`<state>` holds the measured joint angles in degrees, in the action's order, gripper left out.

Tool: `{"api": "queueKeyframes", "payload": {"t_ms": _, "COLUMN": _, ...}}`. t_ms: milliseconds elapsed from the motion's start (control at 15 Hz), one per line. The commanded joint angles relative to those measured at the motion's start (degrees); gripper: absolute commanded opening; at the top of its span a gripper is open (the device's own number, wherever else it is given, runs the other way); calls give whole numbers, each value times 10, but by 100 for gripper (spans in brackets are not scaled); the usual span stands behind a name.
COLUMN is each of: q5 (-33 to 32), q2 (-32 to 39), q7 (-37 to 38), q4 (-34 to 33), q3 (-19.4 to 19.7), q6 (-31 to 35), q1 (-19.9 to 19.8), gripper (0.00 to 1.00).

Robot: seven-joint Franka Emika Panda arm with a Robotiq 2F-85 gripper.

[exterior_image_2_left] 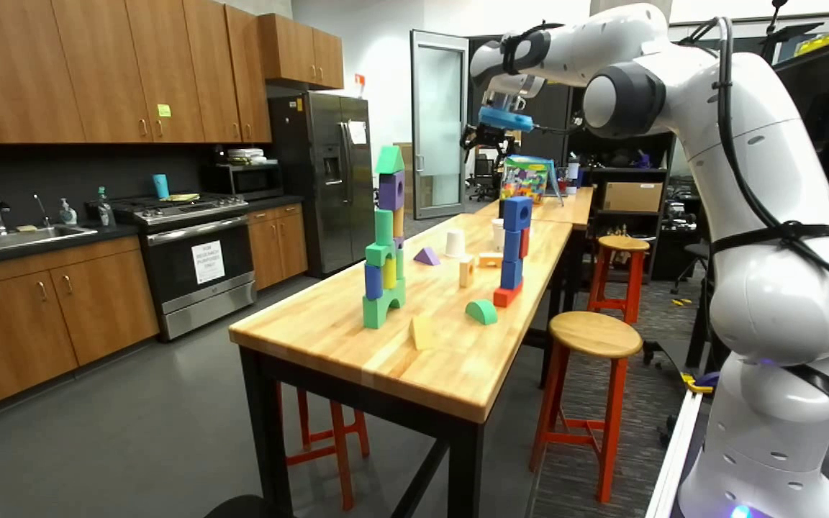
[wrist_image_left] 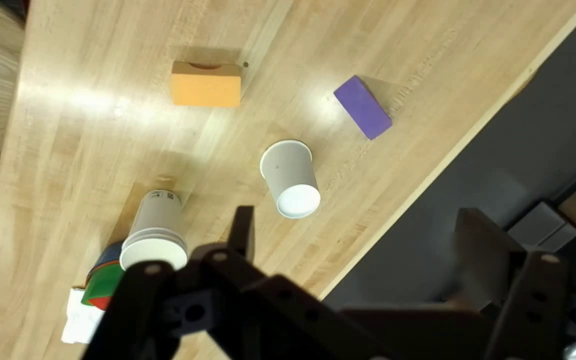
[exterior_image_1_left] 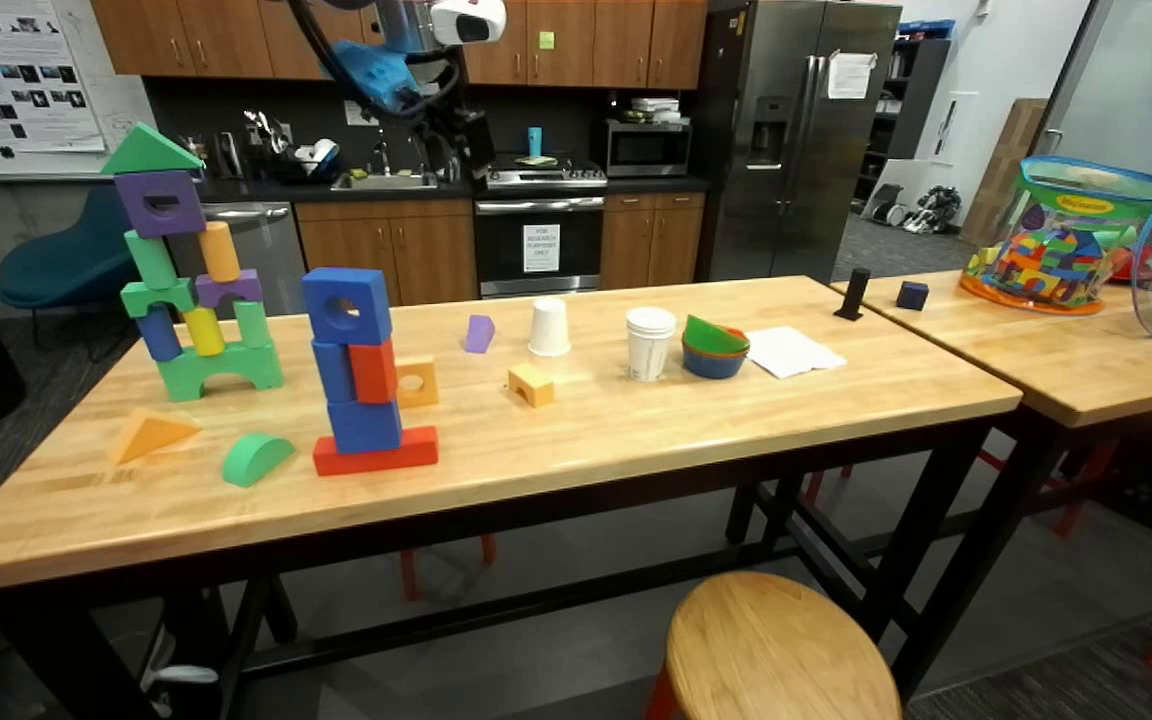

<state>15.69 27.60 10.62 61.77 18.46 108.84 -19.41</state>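
The fingers (wrist_image_left: 241, 231) hang spread and empty, while the upturned cup (exterior_image_1_left: 549, 328), left of the stacked cups (exterior_image_1_left: 649, 346) in an exterior view, likely stands steadier rim-down.

Wrist view: bowls (wrist_image_left: 103, 282) partly behind claw (wrist_image_left: 357, 219)

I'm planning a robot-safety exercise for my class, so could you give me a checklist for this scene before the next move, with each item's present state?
1. Tool open and holding nothing: ok, jaws wide apart with nothing between them.
2. Tool raised off the table: ok, in both exterior views.
3. Single white cup standing: ok, upside down on its rim.
4. Green-topped block tower and blue-and-red stack standing: ok.
5. No loose blocks beside that stack: not ok; a green half-round block lies there.
6. Stacked cups not touching the colored bowls: cannot tell; they stand close together.
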Motion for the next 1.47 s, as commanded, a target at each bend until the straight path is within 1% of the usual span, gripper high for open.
{"api": "queueKeyframes", "payload": {"t_ms": 0, "q5": -26, "q2": 2, "q7": -52, "q4": -17, "q3": 0, "q6": -44, "q1": -2, "gripper": 100}}
{"api": "queueKeyframes", "payload": {"t_ms": 400, "q5": -31, "q2": 5, "q7": -109, "q4": -26, "q3": -1, "q6": -77, "q1": -6, "gripper": 100}}
{"api": "queueKeyframes", "payload": {"t_ms": 467, "q5": -29, "q2": 6, "q7": -133, "q4": -31, "q3": -3, "q6": -91, "q1": -10, "gripper": 100}}
{"api": "queueKeyframes", "payload": {"t_ms": 867, "q5": -51, "q2": 18, "q7": -339, "q4": -56, "q3": -2, "q6": -178, "q1": -39, "gripper": 100}}
{"api": "queueKeyframes", "payload": {"t_ms": 933, "q5": -71, "q2": 24, "q7": -363, "q4": -71, "q3": -36, "q6": -196, "q1": -67, "gripper": 100}}
{"api": "queueKeyframes", "payload": {"t_ms": 1067, "q5": -94, "q2": 38, "q7": -418, "q4": -89, "q3": -48, "q6": -225, "q1": -81, "gripper": 100}}
{"api": "queueKeyframes", "payload": {"t_ms": 1200, "q5": -126, "q2": 49, "q7": -469, "q4": -102, "q3": -59, "q6": -242, "q1": -88, "gripper": 100}}
{"api": "queueKeyframes", "payload": {"t_ms": 1267, "q5": -138, "q2": 50, "q7": -496, "q4": -95, "q3": -42, "q6": -235, "q1": -73, "gripper": 100}}
{"api": "queueKeyframes", "payload": {"t_ms": 1333, "q5": -148, "q2": 53, "q7": -502, "q4": -97, "q3": -43, "q6": -232, "q1": -71, "gripper": 100}}
{"api": "queueKeyframes", "payload": {"t_ms": 1400, "q5": -125, "q2": 38, "q7": -472, "q4": -69, "q3": -45, "q6": -219, "q1": -77, "gripper": 100}}
